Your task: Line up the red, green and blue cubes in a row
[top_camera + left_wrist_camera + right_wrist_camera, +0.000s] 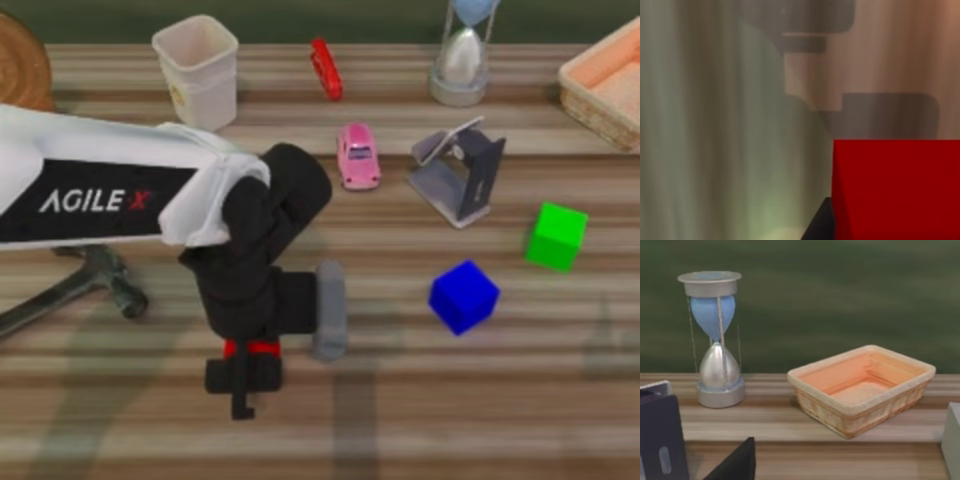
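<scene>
Reaching out over the striped wooden surface point(420, 420), the left arm, white-shelled with "AGILE X" lettered on its side, carries its black left gripper point(243, 378) low, and its jaws pinch the red cube point(897, 190), a matte, sharp-edged block that fills a corner of the left wrist view with a dark finger point(819, 225) against it; from above only a red sliver shows between the jaws. Well away from the jaws, toward the surface's right side, sit the other two cubes, apart from each other: the blue cube point(464, 297) nearer the jaws, the green cube point(556, 236) beyond it. Farther back stand one small glossy pink toy car point(358, 156), one thin red object point(326, 69), one pale ribbed cup point(197, 70), one dark folding stand point(459, 170), one hourglass point(716, 337) with blue upper glass, and one woven basket point(862, 389) with a peach lining. Of the right arm's jaws only a dark finger shows, at the bottom of the right wrist view.
</scene>
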Robot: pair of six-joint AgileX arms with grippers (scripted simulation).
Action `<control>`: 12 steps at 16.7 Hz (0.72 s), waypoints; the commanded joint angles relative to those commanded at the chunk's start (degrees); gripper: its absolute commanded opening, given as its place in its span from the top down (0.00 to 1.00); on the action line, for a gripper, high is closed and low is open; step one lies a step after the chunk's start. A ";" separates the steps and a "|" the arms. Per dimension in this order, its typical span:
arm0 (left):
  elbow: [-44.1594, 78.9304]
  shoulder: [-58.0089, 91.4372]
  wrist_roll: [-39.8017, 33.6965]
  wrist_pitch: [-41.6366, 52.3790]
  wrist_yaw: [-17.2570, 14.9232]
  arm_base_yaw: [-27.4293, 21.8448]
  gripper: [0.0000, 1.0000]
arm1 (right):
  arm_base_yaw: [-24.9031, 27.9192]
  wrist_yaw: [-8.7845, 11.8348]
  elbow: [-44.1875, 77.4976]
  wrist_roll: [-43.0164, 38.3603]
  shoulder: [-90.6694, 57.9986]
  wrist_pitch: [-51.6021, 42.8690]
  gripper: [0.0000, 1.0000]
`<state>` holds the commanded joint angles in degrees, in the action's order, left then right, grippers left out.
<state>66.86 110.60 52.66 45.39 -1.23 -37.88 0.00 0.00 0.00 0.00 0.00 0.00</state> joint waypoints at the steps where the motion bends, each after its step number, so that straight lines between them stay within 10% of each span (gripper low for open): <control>1: 0.00 0.00 0.00 0.00 0.00 0.00 0.47 | 0.00 0.00 0.00 0.00 0.00 0.00 0.00; 7: 0.00 0.00 0.00 0.00 0.00 0.00 0.02 | 0.00 0.00 0.00 0.00 0.00 0.00 0.00; 12: 0.00 0.00 0.00 0.00 0.00 0.00 0.00 | 0.00 0.00 0.00 0.00 0.00 0.00 0.00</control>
<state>66.86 110.60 52.66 45.39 -1.23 -37.88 0.00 0.00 0.00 0.00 0.00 0.00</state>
